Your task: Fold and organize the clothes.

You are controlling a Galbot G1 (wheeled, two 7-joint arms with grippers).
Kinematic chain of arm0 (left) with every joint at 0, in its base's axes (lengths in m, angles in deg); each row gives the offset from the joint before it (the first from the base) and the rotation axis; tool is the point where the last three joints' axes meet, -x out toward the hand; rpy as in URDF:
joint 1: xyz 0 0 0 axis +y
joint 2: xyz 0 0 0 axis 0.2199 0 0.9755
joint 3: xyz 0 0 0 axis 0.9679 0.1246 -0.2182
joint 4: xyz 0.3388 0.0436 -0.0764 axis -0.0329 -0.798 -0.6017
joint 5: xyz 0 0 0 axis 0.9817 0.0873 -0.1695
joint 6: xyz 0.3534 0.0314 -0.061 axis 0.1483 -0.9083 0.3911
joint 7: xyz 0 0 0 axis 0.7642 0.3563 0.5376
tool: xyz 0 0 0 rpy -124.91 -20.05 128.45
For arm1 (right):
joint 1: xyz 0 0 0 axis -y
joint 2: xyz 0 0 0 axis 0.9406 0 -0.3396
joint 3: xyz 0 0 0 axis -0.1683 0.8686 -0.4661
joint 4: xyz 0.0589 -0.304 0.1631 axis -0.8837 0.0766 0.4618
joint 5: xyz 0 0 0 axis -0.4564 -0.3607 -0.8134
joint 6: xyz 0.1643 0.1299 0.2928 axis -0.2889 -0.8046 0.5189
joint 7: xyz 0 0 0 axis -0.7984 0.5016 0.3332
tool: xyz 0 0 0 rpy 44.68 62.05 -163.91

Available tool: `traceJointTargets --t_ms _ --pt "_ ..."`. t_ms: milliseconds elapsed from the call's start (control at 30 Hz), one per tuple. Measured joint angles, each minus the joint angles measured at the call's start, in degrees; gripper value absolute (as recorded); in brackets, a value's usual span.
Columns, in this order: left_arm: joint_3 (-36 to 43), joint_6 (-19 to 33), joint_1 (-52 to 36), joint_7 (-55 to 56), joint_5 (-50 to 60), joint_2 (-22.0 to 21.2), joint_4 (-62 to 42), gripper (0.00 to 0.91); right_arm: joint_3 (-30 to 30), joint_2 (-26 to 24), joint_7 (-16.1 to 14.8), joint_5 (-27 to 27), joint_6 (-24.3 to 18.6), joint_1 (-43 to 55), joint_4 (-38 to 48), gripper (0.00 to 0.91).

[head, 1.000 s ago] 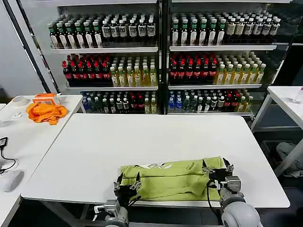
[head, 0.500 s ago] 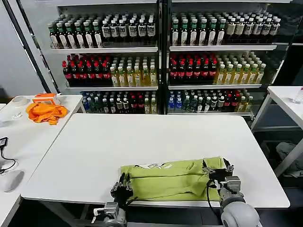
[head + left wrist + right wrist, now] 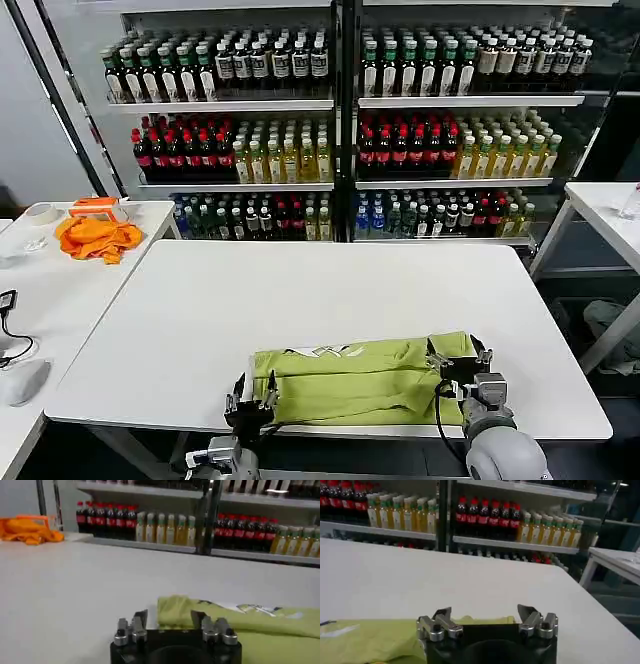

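The lime T-shirt point(image 3: 360, 380) lies folded into a long band along the near edge of the white desk point(image 3: 300, 300), lettering peeking out at its far fold (a sensible place, within reach of both arms). The left gripper point(image 3: 250, 408) sits just off the band's left end, fingers spread and empty. The right gripper point(image 3: 458, 366) rests over the right end, fingers apart, gripping nothing that I can make out.

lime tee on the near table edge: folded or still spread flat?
Folded. The lime short-sleeved cotton T-shirt lies as a narrow layered band on the white table, crease lines running along it and white lettering showing at its far edge.
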Motion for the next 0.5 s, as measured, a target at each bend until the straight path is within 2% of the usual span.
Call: traceJointTargets --t_ms 267,300,367,400,500 --pt "0.46 0.79 -0.93 -0.35 -1.81 -1.35 -0.67 0.887 -0.35 0.05 0.12 0.08 -0.06 -0.98 -0.73 0.907" --pt "0.44 1.01 -1.15 -0.38 -1.97 -1.53 -0.95 0.443 -0.41 0.02 0.13 0.08 -0.06 -1.08 -0.80 0.907" --pt "0.42 1.45 -1.56 -0.40 -2.22 -1.74 -1.45 0.091 -0.51 -0.07 0.16 0.08 -0.07 -1.31 -1.01 0.907" --pt "0.42 1.73 -1.80 -0.44 -2.31 -1.82 -1.77 0.040 -0.56 -0.09 0.17 0.08 -0.07 -1.38 -1.07 0.907" --pt "0.42 2.55 -2.08 -0.57 -2.36 -1.98 -2.63 0.030 -0.64 -0.20 0.21 0.08 -0.07 -1.56 -1.33 0.907"
